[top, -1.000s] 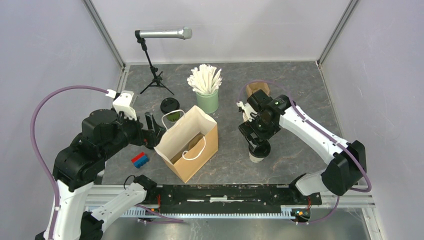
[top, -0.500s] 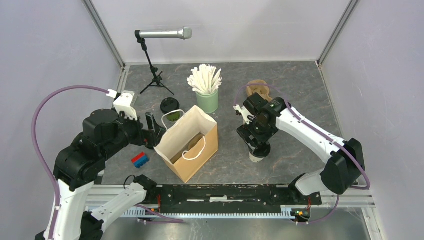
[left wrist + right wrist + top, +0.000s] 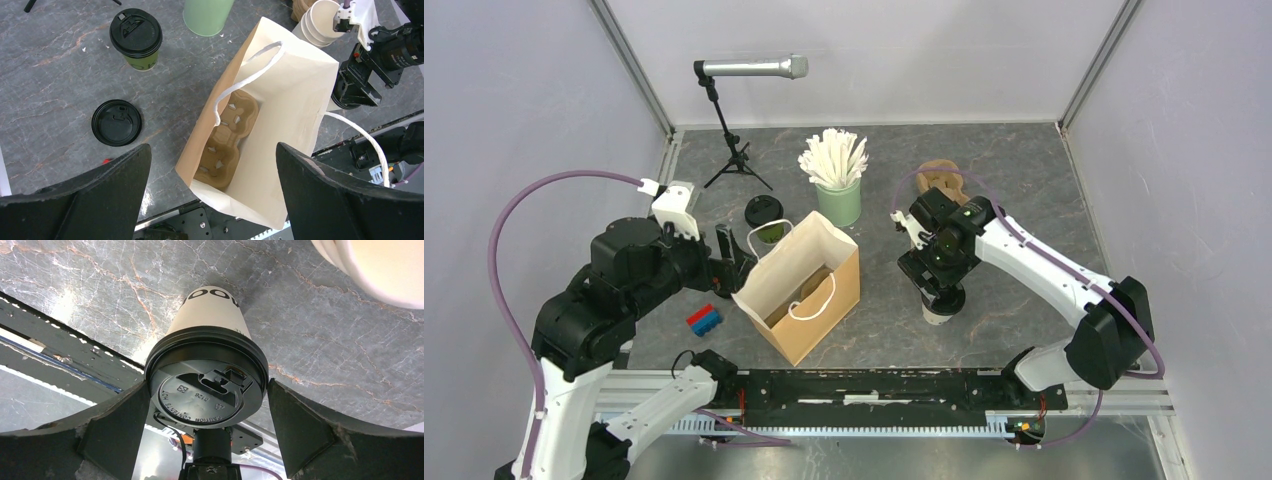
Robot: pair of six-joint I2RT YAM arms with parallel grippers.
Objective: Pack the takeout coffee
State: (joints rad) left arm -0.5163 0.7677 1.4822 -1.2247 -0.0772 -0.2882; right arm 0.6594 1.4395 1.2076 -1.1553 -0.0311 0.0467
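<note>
The right claw is clamped on the black lid of the white cup. In its wrist view the two fingers press the lid's rim, one at 9 o'clock and one at 3. I cannot tell whether the cup stands on the table or hangs just above it. From the top camera, this cup is at 3 o'clock of the bag, near it but apart. The stack of cream cups is at 12 o'clock of the cup, well apart.

The left claw has its jaws wide apart and holds nothing. Its wrist camera looks down into the bag's open mouth, where a brown tray lies on the bottom. From the top camera the claw is at 9 o'clock of the bag, just beside its rim. The green cup, lidded in black, stands upright at 11 o'clock of the bag, near it. A loose lid lies flat on the table near that cup. The mint cup of white sticks stands at 12 o'clock of the bag. A red and blue block lies between 8 and 9 o'clock, and a mic on its stand is at 11 o'clock, far back.
</note>
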